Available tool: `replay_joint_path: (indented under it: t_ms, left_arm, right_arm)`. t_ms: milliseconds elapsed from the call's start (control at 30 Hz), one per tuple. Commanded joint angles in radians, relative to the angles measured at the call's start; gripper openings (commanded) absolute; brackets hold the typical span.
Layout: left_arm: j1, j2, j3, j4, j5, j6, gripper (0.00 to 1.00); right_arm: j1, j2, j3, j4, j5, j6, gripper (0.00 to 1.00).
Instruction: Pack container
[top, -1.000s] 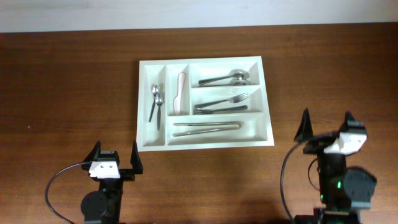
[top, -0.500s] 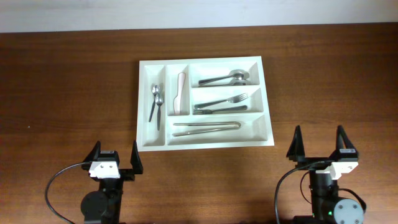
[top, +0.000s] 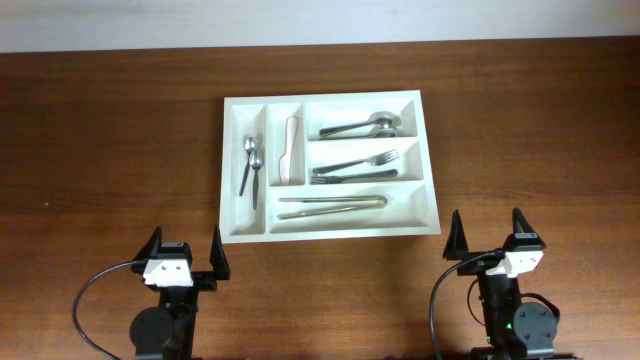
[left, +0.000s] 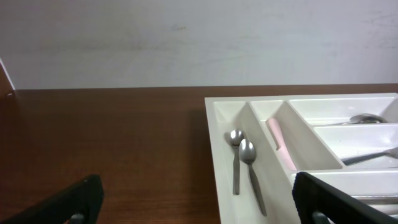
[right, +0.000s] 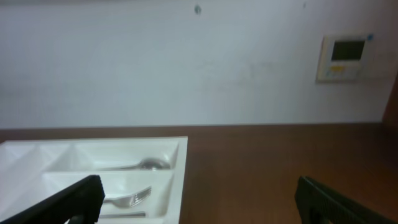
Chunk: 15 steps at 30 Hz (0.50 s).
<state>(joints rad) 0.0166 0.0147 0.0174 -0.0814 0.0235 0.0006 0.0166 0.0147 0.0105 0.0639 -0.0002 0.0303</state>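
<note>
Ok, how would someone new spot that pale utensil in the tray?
Start at the white cutlery tray on the brown table. Its second narrow compartment from the left holds the pale pink utensil, alone. Every other piece, like the two teaspoons beside it, is shiny metal.

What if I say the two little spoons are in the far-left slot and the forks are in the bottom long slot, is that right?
Not quite. The two little spoons are in the far-left slot of the tray, but the forks lie in the middle long slot, not the bottom one. The overhead view shows it.
</note>
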Motion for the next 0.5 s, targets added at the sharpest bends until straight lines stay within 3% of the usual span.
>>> replay_joint_path:
  t_ms: [0, 133, 467]
  left_arm:
    - [0.006, -0.01, -0.008, 0.002, 0.014, 0.016, 0.99]
    - [0.006, -0.01, -0.008, 0.002, 0.014, 0.016, 0.99]
    - [0.006, -0.01, -0.008, 0.002, 0.014, 0.016, 0.99]
  right_arm:
    - [0.012, -0.011, -0.005, -0.044, 0.011, 0.012, 0.99]
    - [0.012, -0.011, -0.005, -0.147, 0.01, 0.012, 0.99]
    - [0.01, -0.008, -0.005, -0.146, 0.012, 0.012, 0.99]
